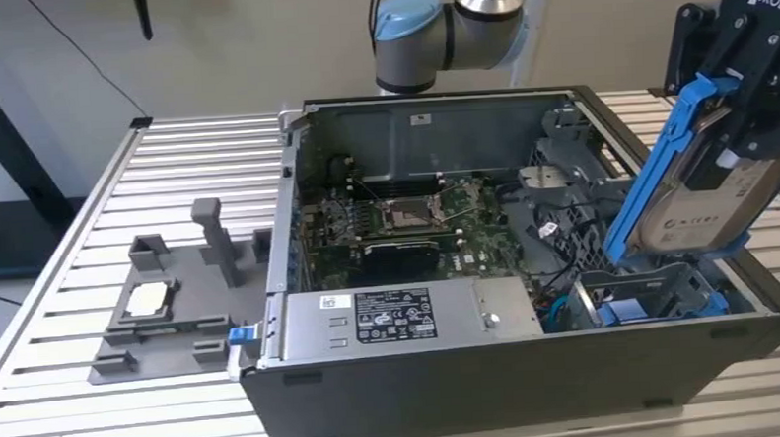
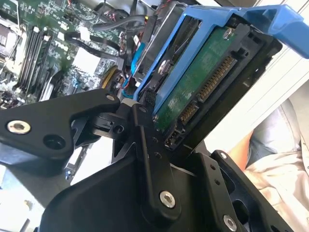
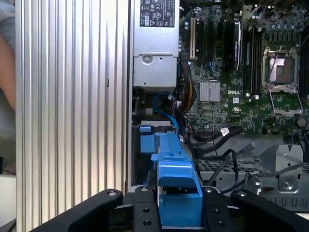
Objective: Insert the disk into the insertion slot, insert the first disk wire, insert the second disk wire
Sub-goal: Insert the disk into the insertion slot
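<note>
Pincer [image 1: 740,149] clamps the disk [image 1: 689,203] in its blue carrier [image 1: 651,168], at 3 o'clock in the exterior view. Sweep from 9 o'clock: grey fixture [image 1: 157,308] on the desk [image 1: 70,420], silver power-supply box [image 1: 395,322] at 6, insertion slot [image 1: 650,296] at 4. You've got the disk tilted, low end over the slot mouth, likely for line-up. It's not seated.

One disk [image 1: 703,205], one insertion slot [image 1: 646,296], one case [image 1: 503,396], one arm [image 1: 451,23].
</note>
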Robot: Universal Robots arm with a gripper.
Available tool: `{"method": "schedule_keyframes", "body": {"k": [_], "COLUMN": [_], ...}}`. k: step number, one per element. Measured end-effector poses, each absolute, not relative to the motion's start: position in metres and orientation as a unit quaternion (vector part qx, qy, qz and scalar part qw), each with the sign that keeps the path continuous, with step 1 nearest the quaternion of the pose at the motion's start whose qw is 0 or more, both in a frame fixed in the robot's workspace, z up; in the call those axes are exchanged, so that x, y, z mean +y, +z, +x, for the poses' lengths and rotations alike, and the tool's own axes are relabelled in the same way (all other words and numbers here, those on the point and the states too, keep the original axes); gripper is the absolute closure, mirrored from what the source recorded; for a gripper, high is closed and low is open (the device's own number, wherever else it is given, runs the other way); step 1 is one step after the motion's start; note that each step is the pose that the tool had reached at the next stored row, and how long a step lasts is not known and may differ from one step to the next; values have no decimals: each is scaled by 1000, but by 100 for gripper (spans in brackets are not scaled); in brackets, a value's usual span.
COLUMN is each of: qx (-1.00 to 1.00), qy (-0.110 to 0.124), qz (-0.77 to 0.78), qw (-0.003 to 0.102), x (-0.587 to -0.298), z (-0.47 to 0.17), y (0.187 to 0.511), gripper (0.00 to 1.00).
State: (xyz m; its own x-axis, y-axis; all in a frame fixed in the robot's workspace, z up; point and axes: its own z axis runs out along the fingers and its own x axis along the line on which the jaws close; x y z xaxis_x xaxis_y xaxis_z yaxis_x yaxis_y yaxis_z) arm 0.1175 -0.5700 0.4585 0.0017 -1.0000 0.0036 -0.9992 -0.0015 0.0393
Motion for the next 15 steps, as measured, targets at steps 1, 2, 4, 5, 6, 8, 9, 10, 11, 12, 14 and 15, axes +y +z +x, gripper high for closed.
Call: {"method": "schedule_keyframes", "body": {"k": [1, 2, 4, 5, 6, 8, 9, 10, 11, 12, 14, 15], "qx": [-706, -706, -705, -705, -705, -704, -704, -704, -703, -703, -703, -702], "qy": [-13, -13, -13, -13, -13, -13, -13, -13, -13, -13, -13, -12], "qz": [708, 708, 709, 709, 709, 710, 710, 710, 710, 711, 711, 712], "qw": [15, 15, 15, 15, 15, 15, 15, 15, 15, 15, 15, 15], "x": [-570, -570, -570, -570, -570, -570, -570, -570, -570, -570, -570, -570], "z": [117, 118, 118, 117, 117, 117, 117, 117, 117, 117, 117, 117], "y": [457, 456, 454, 453, 452, 450, 449, 448, 447, 446, 444, 443], "gripper": [67, 67, 67, 67, 67, 67, 67, 67, 67, 67, 67, 67]}}
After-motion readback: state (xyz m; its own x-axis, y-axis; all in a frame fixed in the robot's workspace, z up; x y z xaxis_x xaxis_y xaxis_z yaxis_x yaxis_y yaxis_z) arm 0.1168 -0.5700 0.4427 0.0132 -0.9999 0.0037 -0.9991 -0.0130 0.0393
